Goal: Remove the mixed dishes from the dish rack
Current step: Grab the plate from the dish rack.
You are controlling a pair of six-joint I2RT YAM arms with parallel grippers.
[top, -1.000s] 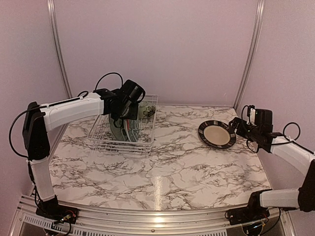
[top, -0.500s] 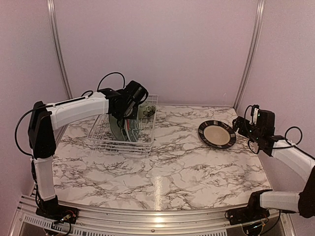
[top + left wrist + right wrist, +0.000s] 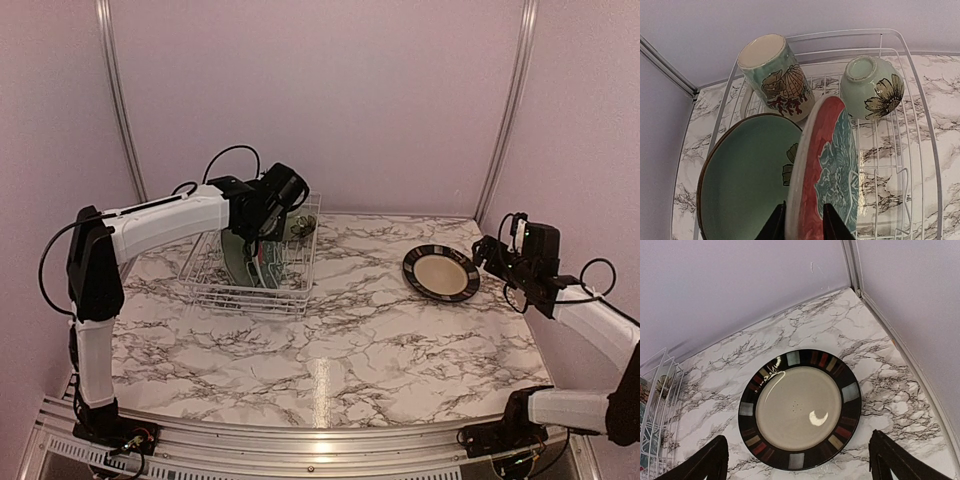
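Note:
The white wire dish rack (image 3: pixel 210 291) stands at the back left; its rim also shows in the left wrist view (image 3: pixel 850 33). In it are a cream floral mug (image 3: pixel 775 75), a small pale green bowl (image 3: pixel 871 87), a pale green plate (image 3: pixel 745 175) and a red and teal patterned plate (image 3: pixel 832 165), both plates on edge. My left gripper (image 3: pixel 803 225) reaches down into the rack (image 3: pixel 262 232) with its jaws part open around the red and teal plate's rim. The cream plate with dark striped rim (image 3: pixel 441 271) lies flat on the table. My right gripper (image 3: pixel 799 460) is wide open and empty just above and right of it (image 3: pixel 483 252).
The marble table top (image 3: pixel 330 350) is walled by purple panels at the back and sides, with metal corner posts (image 3: pixel 505 110). The rack's right edge (image 3: pixel 655 405) shows at the left of the right wrist view. The striped plate (image 3: pixel 800 407) lies near the back right corner.
My left gripper's fingers have stayed almost in place over the rack. My right gripper has drawn slightly back and up from the striped plate, which has not moved.

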